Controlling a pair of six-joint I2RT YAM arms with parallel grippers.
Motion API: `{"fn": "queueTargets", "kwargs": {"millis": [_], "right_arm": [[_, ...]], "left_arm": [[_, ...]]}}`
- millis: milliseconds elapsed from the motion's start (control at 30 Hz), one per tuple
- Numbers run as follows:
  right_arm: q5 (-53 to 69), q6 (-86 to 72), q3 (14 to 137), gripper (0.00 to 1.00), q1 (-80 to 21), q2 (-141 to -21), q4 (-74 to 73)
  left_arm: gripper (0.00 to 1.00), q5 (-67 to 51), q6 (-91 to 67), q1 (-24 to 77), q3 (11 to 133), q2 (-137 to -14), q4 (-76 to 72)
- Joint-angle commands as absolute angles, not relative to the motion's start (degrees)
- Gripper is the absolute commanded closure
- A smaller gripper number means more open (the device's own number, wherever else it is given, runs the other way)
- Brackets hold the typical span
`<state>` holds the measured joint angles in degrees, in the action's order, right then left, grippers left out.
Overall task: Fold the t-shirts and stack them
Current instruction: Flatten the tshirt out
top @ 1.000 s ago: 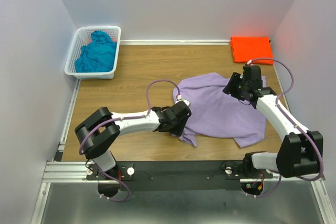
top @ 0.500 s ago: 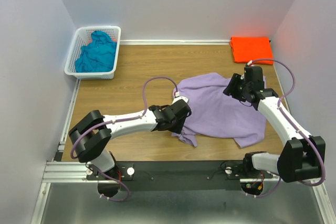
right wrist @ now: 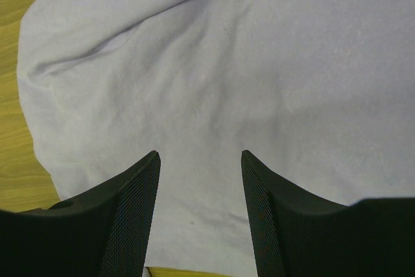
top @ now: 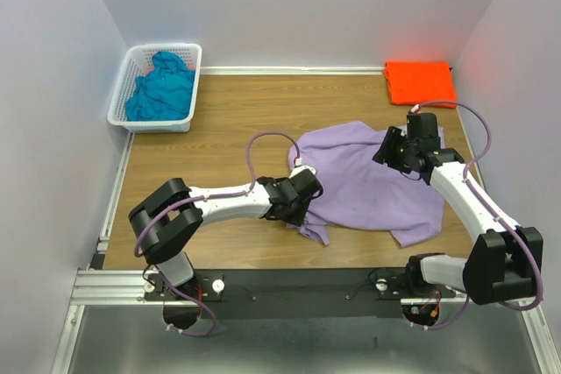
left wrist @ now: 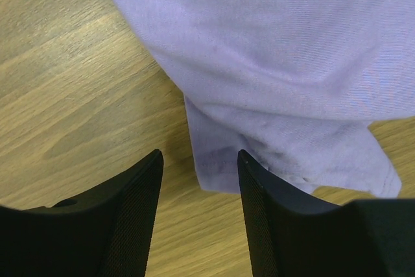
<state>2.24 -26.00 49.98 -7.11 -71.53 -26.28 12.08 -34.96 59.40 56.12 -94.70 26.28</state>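
The basket (top: 124,94) held the crumpled teal shirt (top: 160,87), the orange shirt (top: 420,82) lay folded at the table's (top: 219,129) far right corner, and the purple shirt (top: 368,183) sprawled mid-table under the left gripper (left wrist: 200,157) and right gripper (right wrist: 200,157), both spread open.

Three t-shirts (top: 368,183) (top: 421,82) (top: 161,89), one basket (top: 122,95)

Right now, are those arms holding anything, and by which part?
Nothing. The left fingers and right fingers are open over the lavender shirt, not closed on it.
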Motion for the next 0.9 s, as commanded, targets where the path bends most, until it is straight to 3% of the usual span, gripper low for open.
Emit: {"fn": "queueTargets", "kwargs": {"millis": [0,333,367,433,567,700,867], "right_arm": [[2.4,-25.1,49.4,0.39,-7.0,-70.5,-27.3],[0.5,-24.1,49.8,0.39,-7.0,-70.8,-27.5],[0.4,-23.9,50.0,0.39,-7.0,-70.9,-27.5],[0.5,-23.9,50.2,0.39,-7.0,-70.9,-27.6],[0.4,-23.7,50.1,0.39,-7.0,-70.8,-27.6],[0.4,-23.4,49.8,0.39,-7.0,-70.7,-27.7],[-1.1,-23.9,49.6,0.39,-7.0,-70.8,-28.6]], "left_arm": [[0.43,12.4,-35.1,60.2,55.4,-95.9,26.0],[0.43,14.4,-36.5,63.1,56.3,-101.7,28.9],[0.5,13.5,-37.0,63.1,56.0,-101.8,28.7],[0.51,13.2,-37.2,63.1,55.5,-102.0,28.7],[0.69,11.2,-37.7,63.1,54.8,-102.6,28.5],[1.0,11.1,-38.1,63.1,53.8,-102.8,27.8],[1.0,18.1,-37.8,60.1,54.1,-99.9,30.8]]}}
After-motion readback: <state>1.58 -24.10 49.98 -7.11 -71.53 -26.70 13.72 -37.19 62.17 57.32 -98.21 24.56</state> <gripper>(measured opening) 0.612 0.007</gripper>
